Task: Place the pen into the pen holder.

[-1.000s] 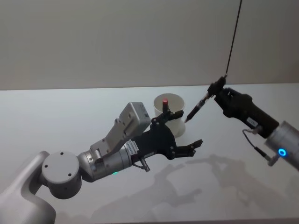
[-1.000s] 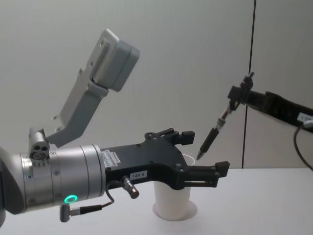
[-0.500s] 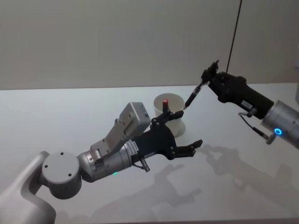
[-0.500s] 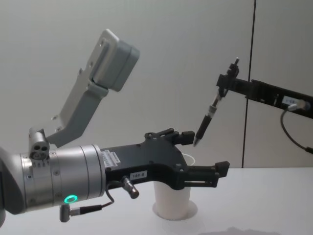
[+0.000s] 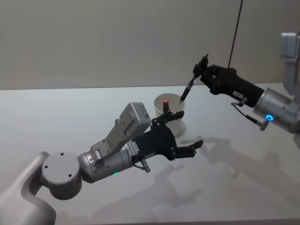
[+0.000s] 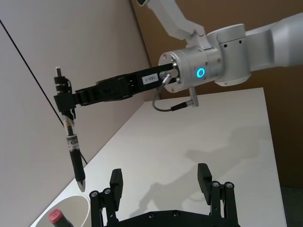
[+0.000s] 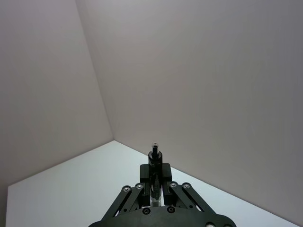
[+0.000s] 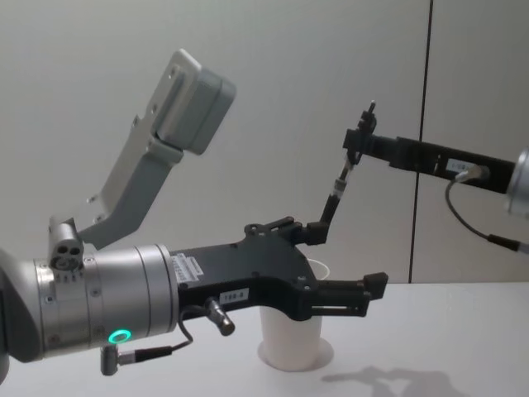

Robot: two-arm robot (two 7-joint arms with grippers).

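Note:
The pen holder (image 5: 175, 123) is a white paper cup standing mid-table, also in the chest view (image 8: 291, 341) and as a rim in the left wrist view (image 6: 81, 203). My right gripper (image 5: 200, 74) is shut on the upper end of a black pen (image 5: 188, 87). The pen hangs tip down and a little tilted, its tip just over the cup's far right rim (image 6: 74, 156) (image 8: 334, 197). My left gripper (image 5: 187, 131) is held open just in front of the cup, with nothing between its fingers (image 8: 351, 260) (image 6: 160, 182). The right wrist view has the pen's top (image 7: 154, 158) sticking out of the right gripper (image 7: 155, 176).
A red-capped item (image 5: 165, 101) stands inside the cup (image 6: 56, 217). My left forearm (image 5: 117, 154) lies across the table in front of the cup. The white table (image 5: 243, 187) has free room to the right and front. A wall rises close behind.
My right gripper has carried the pen left and farther back, from beside the cup to over its rim, and the pen has turned more upright. The left arm has not moved.

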